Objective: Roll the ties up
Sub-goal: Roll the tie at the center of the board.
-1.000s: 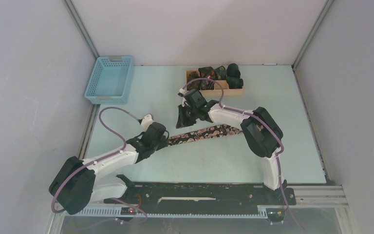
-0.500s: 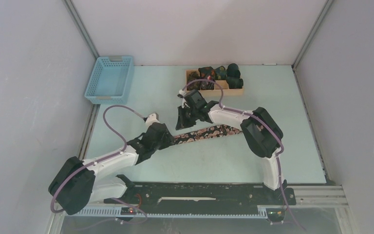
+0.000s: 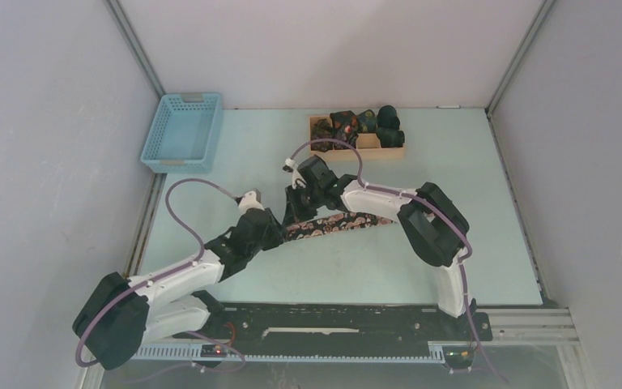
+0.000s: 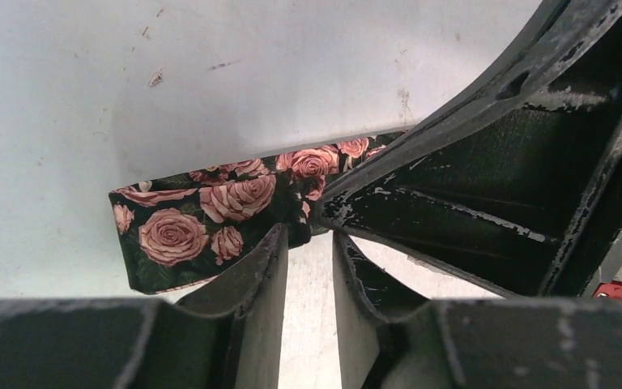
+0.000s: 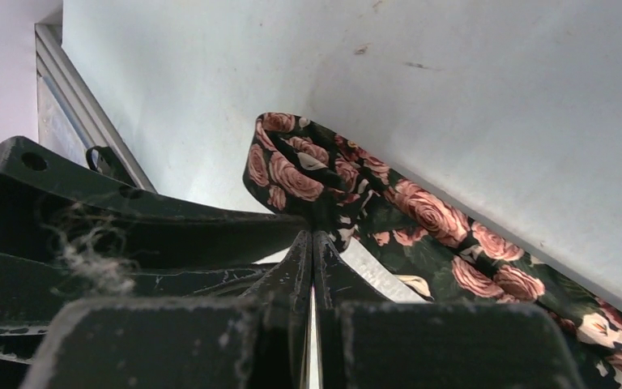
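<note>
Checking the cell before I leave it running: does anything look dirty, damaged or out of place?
Only minor things: a tuft of pale fluff clings to a black finger of the left gripper, beside the dark rose-patterned fabric tie. Small scuff marks dot the pale table.

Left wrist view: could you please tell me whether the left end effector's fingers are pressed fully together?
No, the left end effector shows bare table between its fingers, beside the rose-patterned tie.

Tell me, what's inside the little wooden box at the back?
Dark rolled ties, bunched together and poking above the wooden box. Some bare floor shows; anything beneath the rolls is covered.
</note>
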Motion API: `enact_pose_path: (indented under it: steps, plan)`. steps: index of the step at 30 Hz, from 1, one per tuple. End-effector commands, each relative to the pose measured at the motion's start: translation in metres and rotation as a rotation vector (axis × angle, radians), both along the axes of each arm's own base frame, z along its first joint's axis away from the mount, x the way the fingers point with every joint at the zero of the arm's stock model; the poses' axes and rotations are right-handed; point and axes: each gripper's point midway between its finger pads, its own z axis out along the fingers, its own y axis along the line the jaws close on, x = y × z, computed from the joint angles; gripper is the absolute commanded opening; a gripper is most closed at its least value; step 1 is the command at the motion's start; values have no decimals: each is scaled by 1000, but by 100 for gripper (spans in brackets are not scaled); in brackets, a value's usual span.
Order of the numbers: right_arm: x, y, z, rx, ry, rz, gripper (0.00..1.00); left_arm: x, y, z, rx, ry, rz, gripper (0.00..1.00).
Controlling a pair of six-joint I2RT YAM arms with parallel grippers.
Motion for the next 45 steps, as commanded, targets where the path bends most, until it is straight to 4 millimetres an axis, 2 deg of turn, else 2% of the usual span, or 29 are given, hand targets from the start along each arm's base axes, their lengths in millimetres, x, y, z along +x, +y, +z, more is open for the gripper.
enact_pose_path:
  steps: [1,8,18,23,27,30,32,34,38,45]
  plan:
    - [-4,16,33,96,-54,52,1,5,-1,11,-2,-60,-7,31]
    - [-3,21,25,88,-25,62,1,3,2,7,3,-54,-2,27]
    - [-8,29,20,111,8,96,1,-3,10,15,-12,-93,3,11]
    - [-7,31,6,86,27,91,1,-4,10,20,-23,-106,1,8]
    - [-6,26,-8,50,41,79,0,-10,25,21,18,-81,49,21]
    - [-6,20,-16,33,48,69,0,-12,41,34,43,-102,105,42]
    - [-6,17,-20,26,50,63,0,-16,49,40,45,-112,123,51]
    - [-6,15,-22,20,53,58,0,-18,57,43,49,-115,139,54]
    - [-5,13,-29,7,61,53,0,-21,76,35,58,-100,179,56]
    - [-3,7,-41,-8,82,41,0,-18,75,21,-11,-95,143,59]
